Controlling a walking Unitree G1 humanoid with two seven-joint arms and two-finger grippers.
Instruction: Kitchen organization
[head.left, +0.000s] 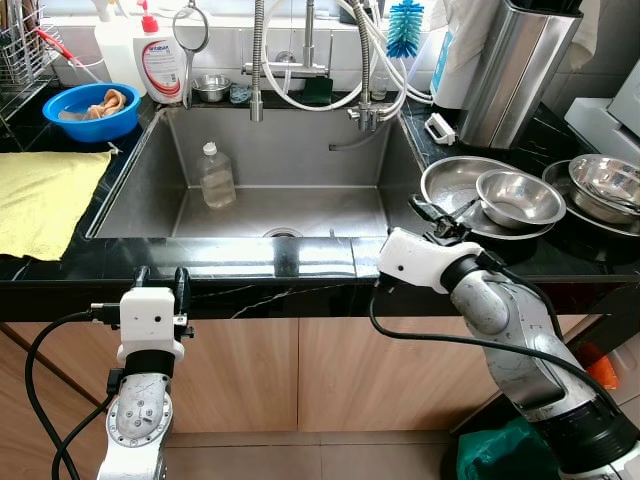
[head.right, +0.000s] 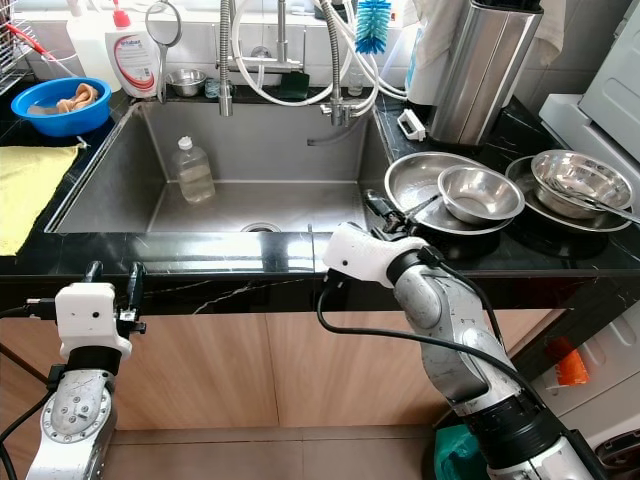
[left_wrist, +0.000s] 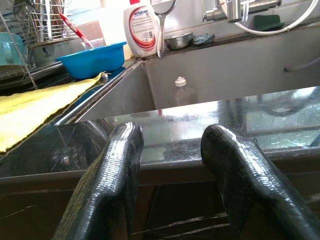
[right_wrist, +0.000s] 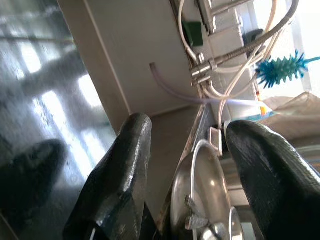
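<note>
i see the right pincer (head.left: 440, 216) with fingers apart at the steel pan (head.left: 455, 185) on the bench (head.left: 300, 262); left pincer (head.left: 160, 278) apart at bench edge

Bottle (head.left: 217, 176) in the sink (head.left: 300, 150) — bowls (head.left: 519, 198) right, cloth (head.left: 45, 200) left.

The white detergent bottle (left_wrist: 142, 29) with the red cap, at the table's back edge left of the sink, wears a red-bordered label; its print is too small and blurred to read. Nothing else carries lettering.
</note>
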